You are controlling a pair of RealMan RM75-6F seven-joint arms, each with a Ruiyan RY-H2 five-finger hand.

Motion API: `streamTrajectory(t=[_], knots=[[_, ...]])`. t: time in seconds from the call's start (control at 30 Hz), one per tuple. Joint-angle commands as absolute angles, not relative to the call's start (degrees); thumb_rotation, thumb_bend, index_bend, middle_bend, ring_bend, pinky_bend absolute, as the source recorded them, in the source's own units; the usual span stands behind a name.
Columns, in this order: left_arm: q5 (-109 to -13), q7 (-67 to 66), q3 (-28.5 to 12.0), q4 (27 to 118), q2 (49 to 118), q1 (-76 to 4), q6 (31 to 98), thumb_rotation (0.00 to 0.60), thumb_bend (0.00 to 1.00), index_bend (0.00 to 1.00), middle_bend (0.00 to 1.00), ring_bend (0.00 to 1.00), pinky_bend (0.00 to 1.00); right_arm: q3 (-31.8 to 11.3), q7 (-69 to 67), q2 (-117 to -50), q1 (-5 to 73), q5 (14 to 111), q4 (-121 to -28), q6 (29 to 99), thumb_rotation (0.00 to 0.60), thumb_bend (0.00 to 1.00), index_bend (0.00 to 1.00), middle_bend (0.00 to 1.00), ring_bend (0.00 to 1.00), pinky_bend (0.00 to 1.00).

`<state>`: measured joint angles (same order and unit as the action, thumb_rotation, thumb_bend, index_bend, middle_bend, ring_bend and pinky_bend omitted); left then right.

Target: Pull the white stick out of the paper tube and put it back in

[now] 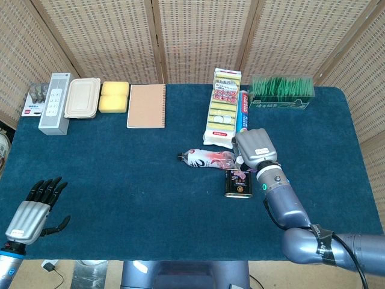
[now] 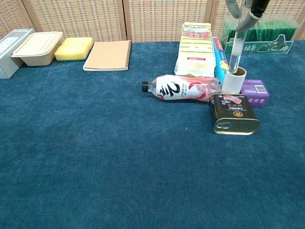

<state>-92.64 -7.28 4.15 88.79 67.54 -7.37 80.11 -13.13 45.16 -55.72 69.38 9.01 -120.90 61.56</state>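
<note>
Right hand (image 1: 254, 147): above the paper tube, fingers (image 2: 247, 20) closed around the upper end of the white stick; only the fingertips visible at the top edge of the chest view.
White stick (image 2: 235, 52): nearly upright, slightly tilted, lower tip at the tube's mouth; cannot tell whether just inside the opening or merely touching the rim.
Paper tube (image 2: 234, 80): standing upright on the blue table (image 2: 95, 157), between the bottle (image 2: 183, 88) and the purple box (image 2: 255, 88), just behind the tin can (image 2: 233, 114).
Left hand (image 1: 35, 208): at the near left corner of the table, palm down, fingers spread and holding nothing.
Back row: grey remote box (image 1: 54, 103), lidded container (image 1: 82, 98), yellow sponge (image 1: 114, 96), notebook (image 1: 146, 106), sponge pack (image 1: 223, 107), green packets (image 1: 283, 91).
</note>
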Motion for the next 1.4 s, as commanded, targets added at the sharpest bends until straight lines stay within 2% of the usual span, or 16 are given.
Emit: streamTrajectory(t=[0.03,0.63,1.4], knots=[[-92.53,-7.33,4.14,88.79,67.55,-7.38,80.01,0.345,0.31,0.01,0.0,0.0,0.04,-12.84,45.09,-56.54,69.87,8.36,-119.47,61.23,0.6,0.38,0.82,0.95,1.0,0.96],[-90.75,-7.94,3.57,88.95,67.77,-8.02,78.31,0.342,0.31,0.01,0.0,0.0,0.04,-10.44,44.47,-58.87,70.31,6.79,-112.64,57.55,0.6,0.38,0.82,0.95,1.0,0.96],[-90.54,-7.46,3.48,89.11,67.41,-8.08,78.46,0.341,0.31,0.01,0.0,0.0,0.04,-8.63,44.04,-61.73,70.91,5.62,-109.58,56.48,0.6,0.38,0.82,0.95,1.0,0.96]])
